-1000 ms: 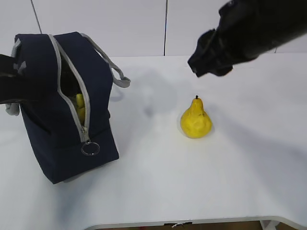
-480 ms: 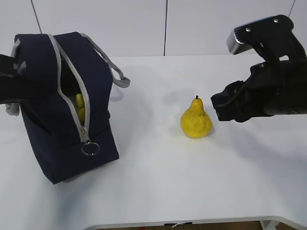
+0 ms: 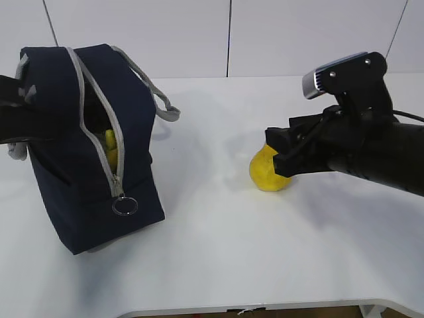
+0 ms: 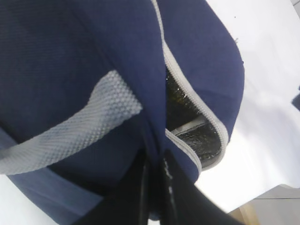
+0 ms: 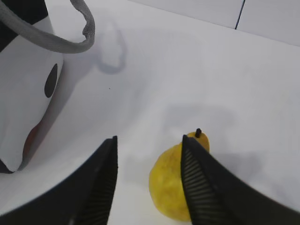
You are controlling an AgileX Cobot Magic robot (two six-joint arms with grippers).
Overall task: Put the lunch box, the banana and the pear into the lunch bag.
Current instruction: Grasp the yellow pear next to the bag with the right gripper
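The navy lunch bag [image 3: 86,152] stands at the left with its zipper open. A bit of the yellow banana [image 3: 110,147] shows inside the slit. My left gripper [image 4: 153,165] is shut on the bag's fabric beside the zipper edge, close under a grey handle [image 4: 70,123]. The lunch box is hidden. The pear [image 3: 264,175] stands upright on the table. My right gripper [image 5: 149,140] is open and low in front of it. The pear [image 5: 169,187] sits partly behind the right finger [image 5: 201,183], and its left half shows in the gap.
The white table [image 3: 218,252] runs to a front edge near the bottom of the exterior view. The bag's white, red and black side panel [image 5: 23,98] and a drooping handle loop [image 5: 77,42] lie left of the right gripper. The zipper's ring pull [image 3: 124,205] hangs down.
My right arm has come down from high above the table and moved left onto the pear, now covering its right side. The bag, the pear and the left gripper have not moved.
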